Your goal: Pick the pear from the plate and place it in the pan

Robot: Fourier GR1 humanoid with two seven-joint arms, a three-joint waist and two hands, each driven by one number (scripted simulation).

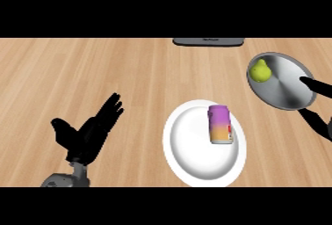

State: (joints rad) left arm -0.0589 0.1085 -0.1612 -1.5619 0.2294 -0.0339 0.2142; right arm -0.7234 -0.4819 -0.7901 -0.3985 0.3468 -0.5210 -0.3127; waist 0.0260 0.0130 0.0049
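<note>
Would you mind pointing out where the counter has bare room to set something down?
Bare wood spans the far left, beyond the left hand, and the strip between that hand and the white plate. It is crowded on the right: the can sits on the plate, and the right hand overlaps the pan holding the pear.

Bare table [91,66] stretched wide across the left and centre, offering open passage. A can [220,125] lay on the white plate [188,149], blocking its upper right. The pan [285,88] at the right held a pear [261,71] near its upper left rim; the right hand [318,88] reached over its right edge. The left hand [88,132] stood open at lower left
</note>
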